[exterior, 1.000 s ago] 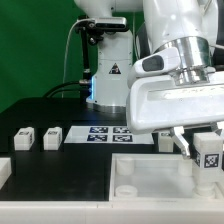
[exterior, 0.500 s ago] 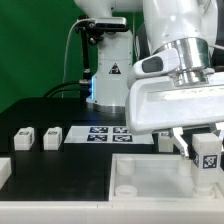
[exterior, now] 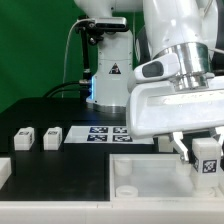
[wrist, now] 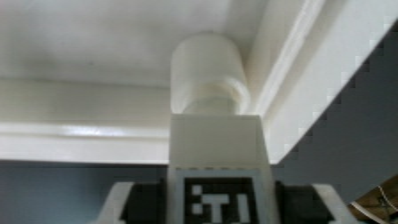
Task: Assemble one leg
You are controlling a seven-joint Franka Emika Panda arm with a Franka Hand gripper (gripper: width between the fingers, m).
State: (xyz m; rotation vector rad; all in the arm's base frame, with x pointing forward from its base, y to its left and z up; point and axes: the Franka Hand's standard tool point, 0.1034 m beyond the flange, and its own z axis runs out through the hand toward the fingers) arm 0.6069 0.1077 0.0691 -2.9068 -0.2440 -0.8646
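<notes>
Gripper [exterior: 204,150]: clenched on the leg [exterior: 208,156], fingers [exterior: 183,146] pressing its two sides.
Leg: upright, at four o'clock in exterior view, above the white tray piece [exterior: 140,168].

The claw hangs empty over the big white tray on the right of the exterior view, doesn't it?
Not empty. The claw grips a small white block with a black-and-white tag, which the wrist view shows clearly. The rest is right: it hangs over the big white tray on the exterior view's right.

Leg [wrist: 217,150] tag [wrist: 217,202] cut by wrist-view edge; marker board [exterior: 106,132] partly hidden behind arm [exterior: 180,100]
</notes>
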